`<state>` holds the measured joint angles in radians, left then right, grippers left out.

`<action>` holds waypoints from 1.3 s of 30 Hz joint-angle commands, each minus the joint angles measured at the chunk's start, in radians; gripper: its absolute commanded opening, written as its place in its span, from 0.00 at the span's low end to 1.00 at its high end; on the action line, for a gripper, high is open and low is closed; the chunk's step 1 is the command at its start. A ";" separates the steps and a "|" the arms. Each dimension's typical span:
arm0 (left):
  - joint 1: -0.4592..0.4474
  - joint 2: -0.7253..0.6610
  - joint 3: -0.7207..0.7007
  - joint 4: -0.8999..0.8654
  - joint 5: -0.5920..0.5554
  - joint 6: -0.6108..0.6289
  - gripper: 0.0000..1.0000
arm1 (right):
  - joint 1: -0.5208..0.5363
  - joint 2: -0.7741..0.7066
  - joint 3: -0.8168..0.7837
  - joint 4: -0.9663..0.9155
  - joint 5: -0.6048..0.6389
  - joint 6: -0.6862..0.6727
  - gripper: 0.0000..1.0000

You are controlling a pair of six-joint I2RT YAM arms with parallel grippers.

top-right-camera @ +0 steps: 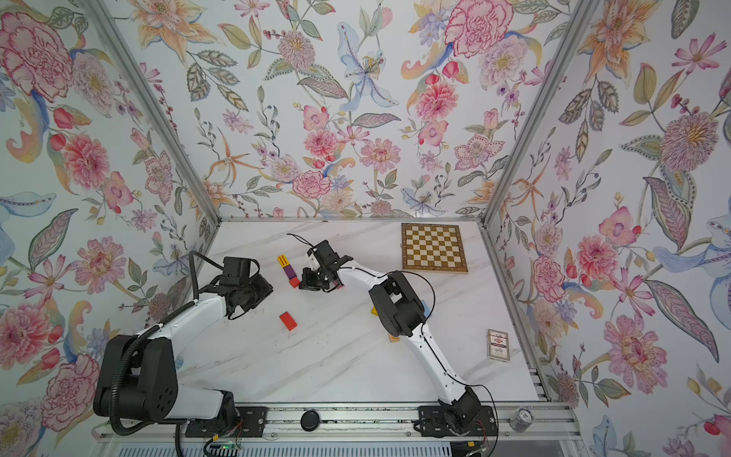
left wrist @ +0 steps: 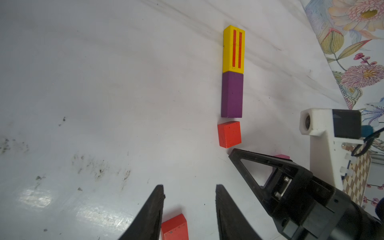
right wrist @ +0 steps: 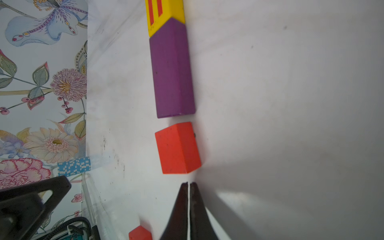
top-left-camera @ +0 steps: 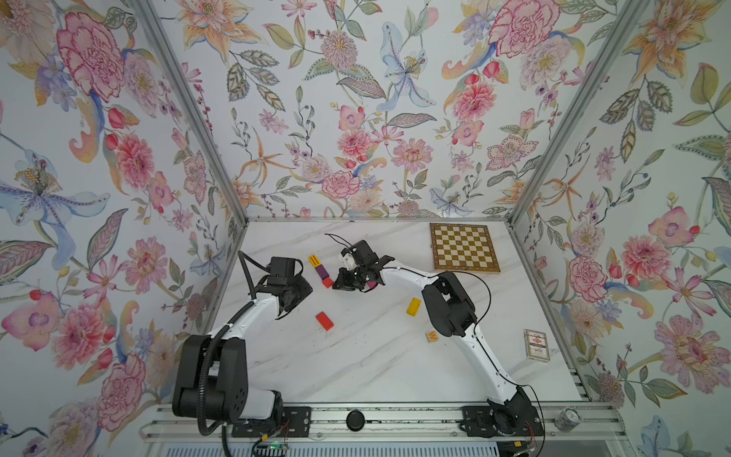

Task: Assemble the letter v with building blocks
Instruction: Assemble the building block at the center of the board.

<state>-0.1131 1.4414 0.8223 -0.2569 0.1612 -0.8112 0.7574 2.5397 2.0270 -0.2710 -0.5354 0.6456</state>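
Observation:
A straight row of building blocks lies on the white table: a yellow block with red stripes, a purple block butted against it, then an orange-red cube after a small gap. My right gripper is shut and empty, its tips just short of the cube. A magenta block peeks out behind that gripper. My left gripper is open and holds nothing. It hovers behind and to the left of a loose red block, which lies on the table nearer the front. No second row shows, so no letter v stands.
A yellow block and a cube marked W lie beside the right arm. The chessboard sits at the back right and a playing-card box by the right wall. Floral walls enclose three sides.

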 commanded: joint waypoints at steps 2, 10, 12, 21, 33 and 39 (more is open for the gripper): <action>0.005 0.058 0.011 -0.001 0.027 -0.001 0.36 | 0.010 -0.031 -0.045 -0.020 0.012 0.011 0.08; -0.019 0.195 0.089 -0.005 0.040 0.019 0.37 | 0.012 -0.039 -0.056 -0.018 0.017 0.012 0.08; -0.023 0.221 0.108 -0.007 0.042 0.021 0.37 | 0.014 -0.039 -0.056 -0.016 0.014 0.015 0.08; -0.045 0.318 0.183 -0.028 0.047 0.035 0.42 | 0.012 -0.033 -0.050 -0.015 0.012 0.014 0.08; -0.065 0.404 0.247 -0.065 0.052 0.049 0.44 | 0.004 -0.024 -0.045 -0.014 0.009 0.019 0.08; -0.068 0.425 0.266 -0.075 0.048 0.052 0.46 | 0.003 -0.022 -0.045 -0.015 0.011 0.019 0.08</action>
<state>-0.1719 1.8267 1.0721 -0.2790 0.2066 -0.7811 0.7628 2.5229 1.9949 -0.2562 -0.5392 0.6567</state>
